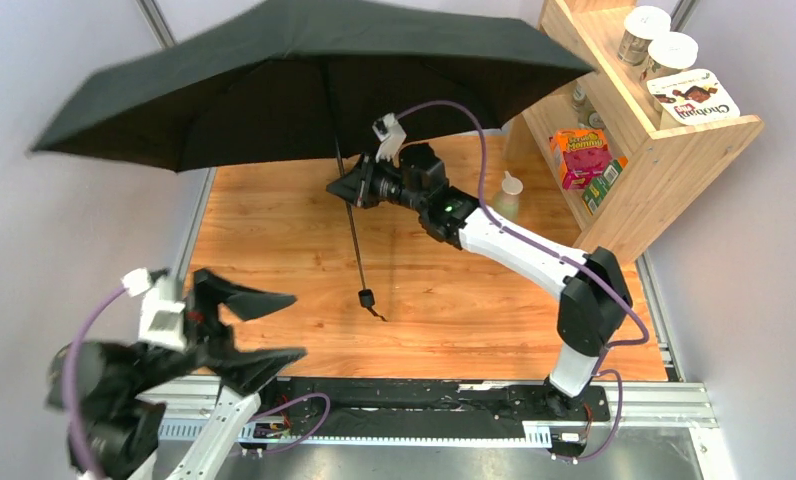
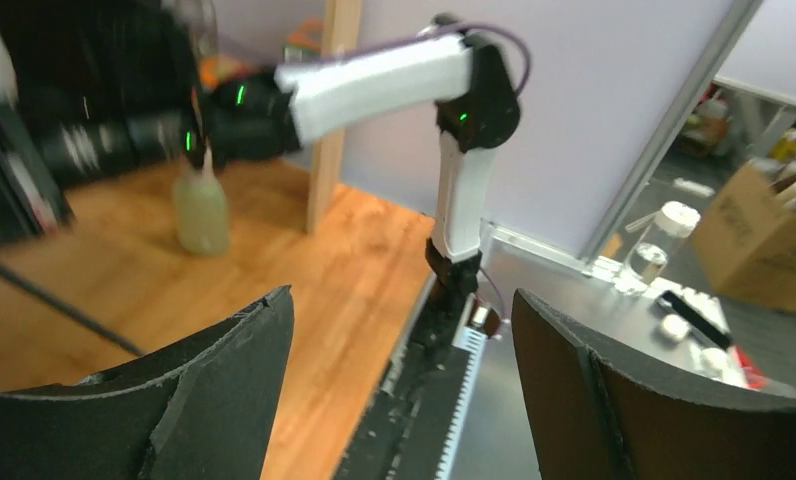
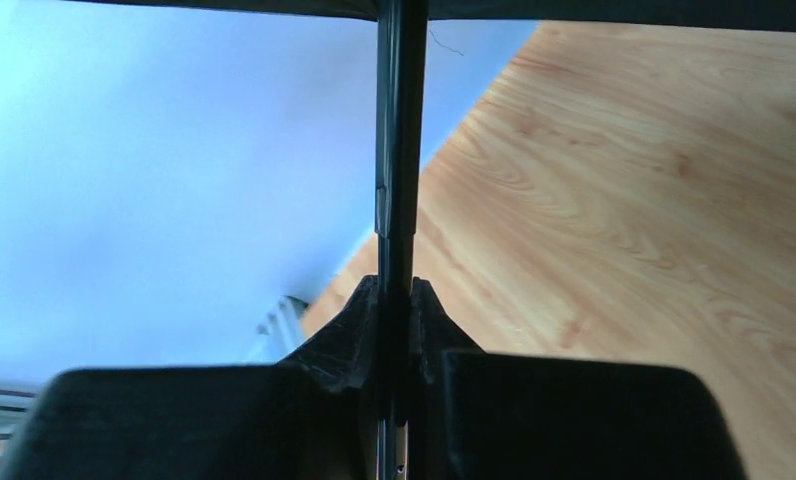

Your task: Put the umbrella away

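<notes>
Black umbrella (image 1: 304,75) open, shaft clamped by right fingers (image 3: 396,330); left fingers (image 2: 224,390) apart; bottle (image 1: 509,196) beside shelf (image 1: 664,160).

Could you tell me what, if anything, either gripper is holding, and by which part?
The right gripper clamps the open umbrella by its thin shaft, just below the canopy. The left gripper holds nothing.

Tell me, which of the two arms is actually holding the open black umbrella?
The right arm: its tool is clamped on the black fabric umbrella's thin shaft. The left arm's tool, near the table's front edge, is spread wide and empty.
</notes>
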`<state>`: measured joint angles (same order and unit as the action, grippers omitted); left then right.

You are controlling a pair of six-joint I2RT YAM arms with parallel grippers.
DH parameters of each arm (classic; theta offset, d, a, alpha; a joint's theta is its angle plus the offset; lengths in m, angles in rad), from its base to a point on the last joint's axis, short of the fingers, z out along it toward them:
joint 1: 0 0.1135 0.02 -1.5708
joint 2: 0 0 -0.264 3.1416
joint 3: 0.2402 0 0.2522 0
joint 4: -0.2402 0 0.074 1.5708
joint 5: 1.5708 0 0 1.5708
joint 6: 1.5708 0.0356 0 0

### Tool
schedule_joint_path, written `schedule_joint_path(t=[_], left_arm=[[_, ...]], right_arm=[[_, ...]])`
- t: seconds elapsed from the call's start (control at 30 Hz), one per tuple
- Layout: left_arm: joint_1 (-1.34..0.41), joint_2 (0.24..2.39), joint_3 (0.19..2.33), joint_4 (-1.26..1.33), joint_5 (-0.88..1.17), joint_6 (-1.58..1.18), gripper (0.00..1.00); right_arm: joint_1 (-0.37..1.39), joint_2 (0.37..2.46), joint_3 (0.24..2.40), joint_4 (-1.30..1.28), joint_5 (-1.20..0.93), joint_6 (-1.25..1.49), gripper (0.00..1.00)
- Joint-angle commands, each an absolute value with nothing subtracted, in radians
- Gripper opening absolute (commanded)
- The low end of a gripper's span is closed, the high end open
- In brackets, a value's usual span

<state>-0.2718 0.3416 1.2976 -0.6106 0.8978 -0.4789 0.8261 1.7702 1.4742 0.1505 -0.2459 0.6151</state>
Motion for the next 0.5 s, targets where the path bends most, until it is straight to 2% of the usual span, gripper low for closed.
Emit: schedule_joint_path(t=[0.0,0.13,0.27,0.37,0.47], left_arm=[[-0.264,0.339,1.125,-0.474,0.887,-0.647,0.86],[-0.265,0.418,1.04,-0.541,0.724,-0.686,0.85],[-0.265,0.5,0.957,-0.433,0.713,-0.782,0.82],[-0.265,0.522,0.901,-0.293,0.703,-0.874,0.86],[-0.264,0.537,0.905,-0.319,0.658,-0.853,0.88]], right_arm=[[0.834,1.674,1.627,0.097,-0.317,0.75,0.0],[0.831,1.666,1.643,0.158,-0.38,0.813,0.0],[0.827,1.669,1.602,0.361,-0.48,0.938,0.0],[0.822,1.689,1.574,0.523,-0.558,1.058,0.0],[0.822,1.678,1.507,0.693,-0.572,1.159,0.0]])
